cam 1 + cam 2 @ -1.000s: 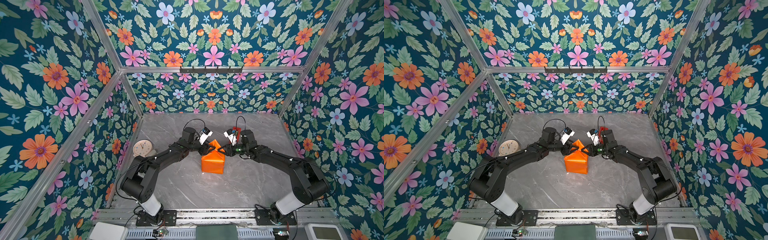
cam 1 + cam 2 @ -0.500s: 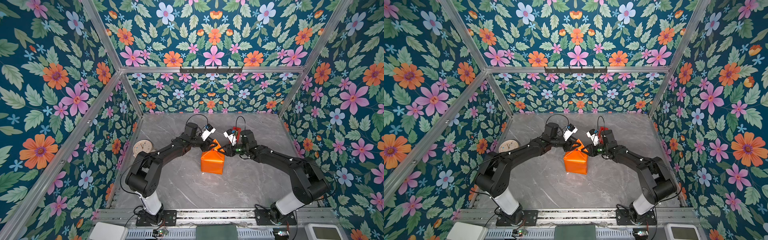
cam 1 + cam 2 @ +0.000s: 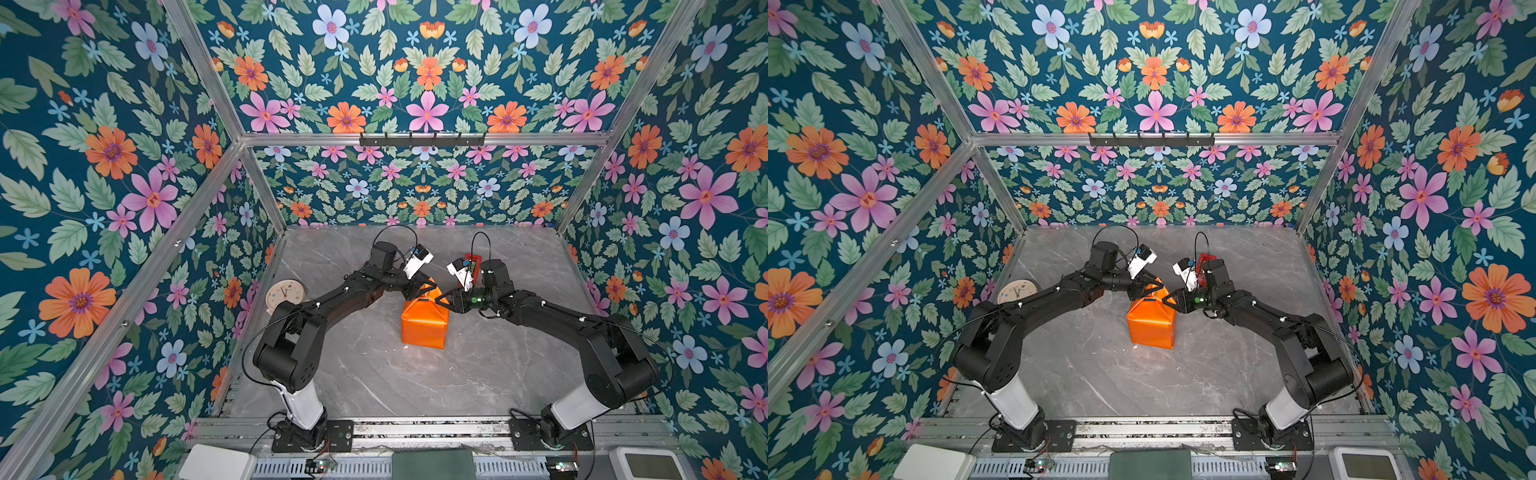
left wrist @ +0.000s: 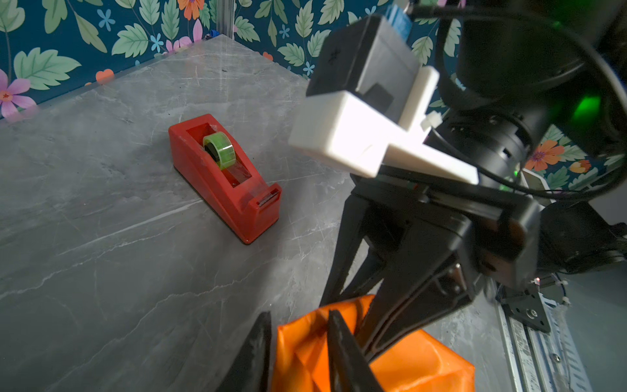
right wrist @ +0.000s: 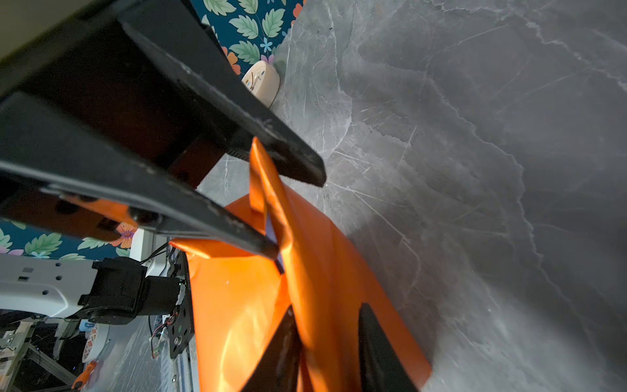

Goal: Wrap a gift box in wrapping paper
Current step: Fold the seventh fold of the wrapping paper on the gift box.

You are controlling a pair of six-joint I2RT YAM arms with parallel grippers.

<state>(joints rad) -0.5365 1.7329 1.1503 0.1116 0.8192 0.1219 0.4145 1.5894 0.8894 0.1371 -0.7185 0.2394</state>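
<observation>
The wrapping paper (image 3: pixel 424 322) (image 3: pixel 1150 326), glossy orange, encloses an upright parcel in the middle of the table in both top views. The gift box is hidden inside it. Both arms meet at the parcel's far top end. In the left wrist view, my left gripper (image 4: pixel 300 325) (image 3: pixel 424 289) has its two fingers still apart, closing on either side of a raised paper fold. My right gripper (image 5: pixel 329 315) (image 3: pixel 446 300) pinches the neighbouring paper flap, which fills the gap between its fingers. The right wrist view shows the left gripper (image 5: pixel 291 213) straddling the upright flap.
A red tape dispenser (image 4: pixel 224 176) (image 3: pixel 473 259) stands on the grey marble table behind the right wrist. A round cream clock (image 3: pixel 284 293) (image 5: pixel 263 81) leans at the left wall. Flowered walls close in three sides.
My left gripper has moved right onto the parcel's top fold and its jaws have narrowed around the paper. The right gripper has stayed in place, holding its flap.
</observation>
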